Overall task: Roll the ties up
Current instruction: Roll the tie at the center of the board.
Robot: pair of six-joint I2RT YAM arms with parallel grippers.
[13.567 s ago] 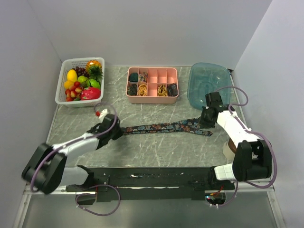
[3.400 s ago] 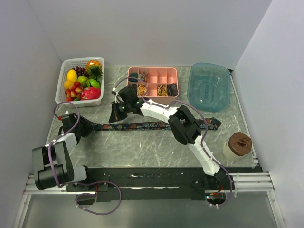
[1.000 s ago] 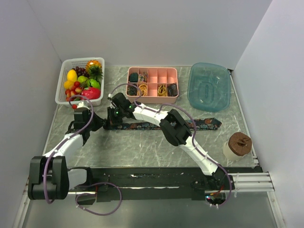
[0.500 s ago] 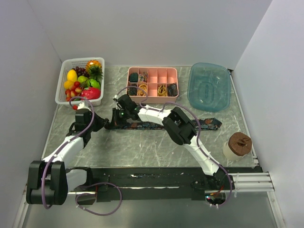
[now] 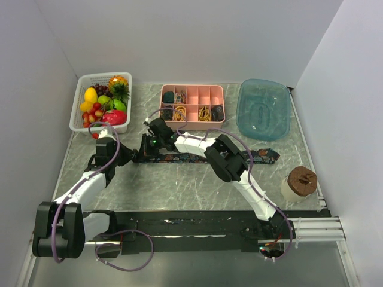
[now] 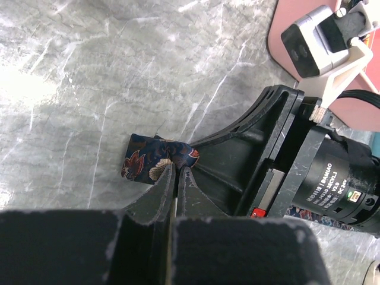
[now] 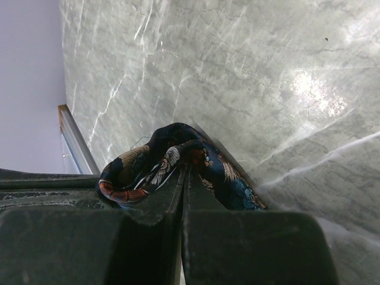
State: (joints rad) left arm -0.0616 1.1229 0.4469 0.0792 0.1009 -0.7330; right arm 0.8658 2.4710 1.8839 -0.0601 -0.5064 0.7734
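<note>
Both grippers have closed in on the left end of the tie [image 5: 203,158] since a few seconds ago, and that end has curled over. Your left gripper [image 6: 176,176] is clamped on the tip, and your right gripper [image 7: 184,178] is pinched on the first fold just beside it. The rest lies flat toward the right. It looks soft, light and probably slippery, so hold the fold by its edges or the roll will likely slacken.

White-shelled between black joints on left arm [image 5: 81,185] and right arm [image 5: 191,143]. Trailed by looping purple cables [image 5: 115,136] behind the left gripper [image 6: 176,173]. Tipped with black fingers [image 6: 151,202]; stamped with white lettering [image 6: 332,178] and a red patch [image 6: 258,212] behind the right gripper [image 7: 184,169].
</note>
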